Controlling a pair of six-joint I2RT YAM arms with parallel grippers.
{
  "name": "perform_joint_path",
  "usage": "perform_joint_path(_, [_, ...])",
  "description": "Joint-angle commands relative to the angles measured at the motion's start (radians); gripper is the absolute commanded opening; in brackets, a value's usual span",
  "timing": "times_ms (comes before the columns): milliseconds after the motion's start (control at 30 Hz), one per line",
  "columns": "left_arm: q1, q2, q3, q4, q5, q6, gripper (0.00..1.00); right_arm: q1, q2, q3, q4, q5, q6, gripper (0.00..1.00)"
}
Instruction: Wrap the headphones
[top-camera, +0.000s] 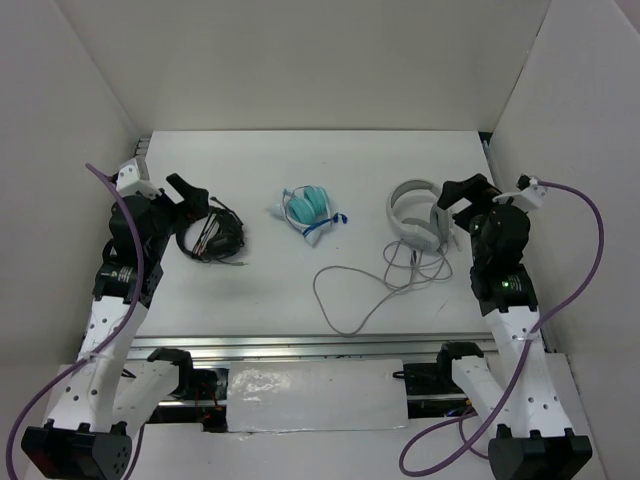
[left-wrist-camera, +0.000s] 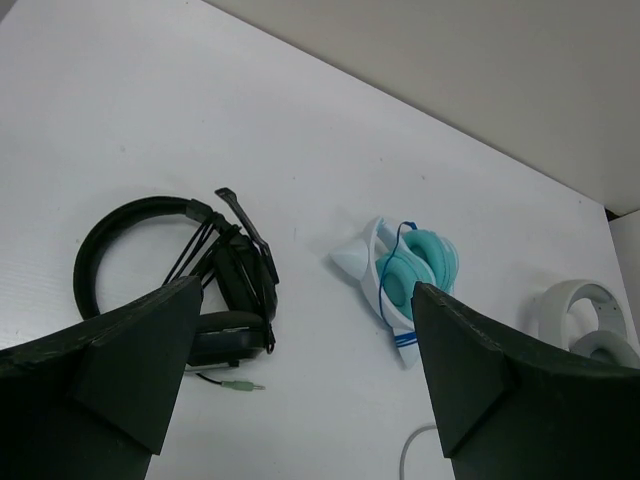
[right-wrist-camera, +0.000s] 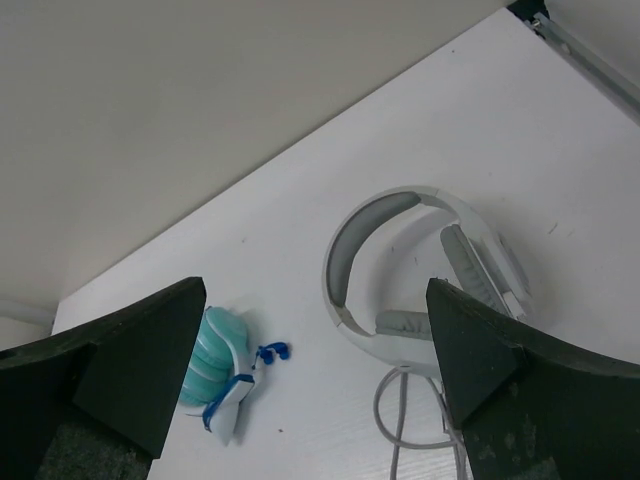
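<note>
The white over-ear headphones (top-camera: 415, 213) lie on the table at the right, headband toward the back. Their long grey cable (top-camera: 345, 300) trails loose in loops toward the front centre. In the right wrist view the headphones (right-wrist-camera: 400, 270) lie below and between my open fingers. My right gripper (top-camera: 462, 195) is open and empty, hovering just right of the headphones. My left gripper (top-camera: 188, 197) is open and empty above the black headset. The white headphones also show at the right edge of the left wrist view (left-wrist-camera: 585, 320).
A black headset (top-camera: 212, 238) with coiled cable lies at the left. Small teal headphones (top-camera: 308, 208) with a blue cord lie at the middle back. White walls enclose the table on three sides. A metal rail (top-camera: 300, 347) runs along the front edge.
</note>
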Motion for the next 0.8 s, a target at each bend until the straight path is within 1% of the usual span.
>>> perform_joint_path(0, [0.005, -0.036, -0.013, 0.014, 0.034, -0.007, 0.99, -0.002, -0.066, -0.012, -0.022, -0.019, -0.008, 1.0])
perform_joint_path(67, [0.003, -0.039, -0.003, 0.0, 0.028, -0.012, 0.99, -0.002, -0.082, -0.023, -0.053, 0.011, 0.051, 1.0])
perform_joint_path(133, [0.003, -0.036, 0.003, -0.003, 0.034, -0.016, 0.99, -0.002, -0.09, -0.026, -0.099, 0.051, 0.078, 1.0])
perform_joint_path(167, [0.005, -0.038, 0.001, 0.001, 0.041, -0.016, 0.99, -0.001, -0.087, -0.026, -0.116, 0.042, 0.082, 1.0])
perform_joint_path(200, [0.005, -0.036, 0.0, 0.003, 0.06, -0.01, 0.99, -0.001, -0.073, -0.02, -0.137, 0.013, 0.025, 1.0])
perform_joint_path(233, [0.005, -0.034, 0.0, 0.003, 0.066, -0.006, 0.99, -0.002, -0.061, -0.015, -0.151, -0.026, 0.007, 1.0])
perform_joint_path(333, [0.005, -0.036, -0.01, 0.004, 0.06, -0.009, 0.99, -0.002, 0.005, 0.055, -0.243, -0.011, 0.052, 1.0])
perform_joint_path(433, [0.005, -0.036, -0.022, 0.015, 0.069, -0.012, 0.99, -0.002, 0.046, 0.063, -0.26, -0.028, 0.095, 1.0])
perform_joint_path(567, [0.005, -0.028, -0.02, 0.004, 0.063, -0.009, 0.99, -0.001, 0.085, 0.049, -0.24, -0.054, 0.153, 1.0])
perform_joint_path(700, [0.003, -0.024, -0.057, 0.02, 0.058, -0.012, 0.99, 0.007, 0.128, 0.022, -0.289, 0.014, 0.297, 1.0])
perform_joint_path(733, [0.003, -0.019, -0.063, 0.02, 0.057, -0.009, 0.99, 0.008, 0.147, 0.014, -0.324, 0.059, 0.399, 1.0])
perform_joint_path(767, [0.005, -0.015, -0.063, 0.015, 0.055, -0.01, 0.99, 0.007, 0.16, 0.004, -0.331, 0.067, 0.438, 1.0])
